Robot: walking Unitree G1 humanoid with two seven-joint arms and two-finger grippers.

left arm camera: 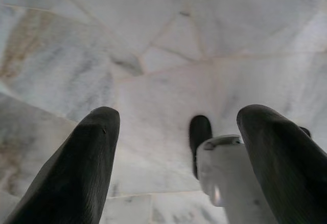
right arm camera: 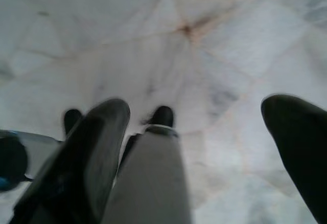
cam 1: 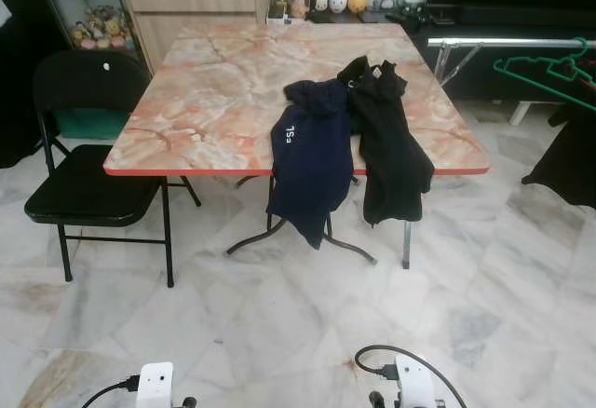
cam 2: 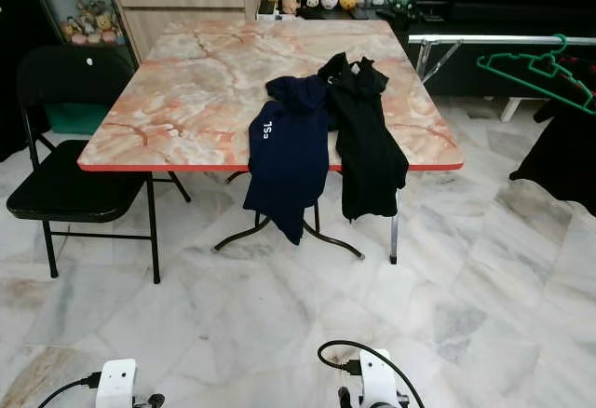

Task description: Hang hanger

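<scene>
Both arms hang idle: left end effector (left arm camera: 173, 168) and right end effector (right arm camera: 204, 157) released, empty. Green hanger (cam 1: 549, 68) hangs right of the bench (cam 1: 186, 138), awaiting pickup.

Ahead of me the surface (cam 1: 214, 101) is peach and cream marble-patterned with a red edge. On it, a navy hoodie (cam 1: 310, 161) with small white lettering lies beside a black garment (cam 1: 391, 147) at its 3 o'clock. At 2 o'clock hangs a green hanger (cam 1: 549, 68) on a silver rail (cam 1: 503, 44). At 10 o'clock stands a black folding chair (cam 1: 88, 175). The floor (cam 1: 279, 324) is white marble veined grey and tan. The fingers (left arm camera: 76, 168) of my left pincer (left arm camera: 179, 157) and my right pincer (right arm camera: 196, 157) are black.
</scene>
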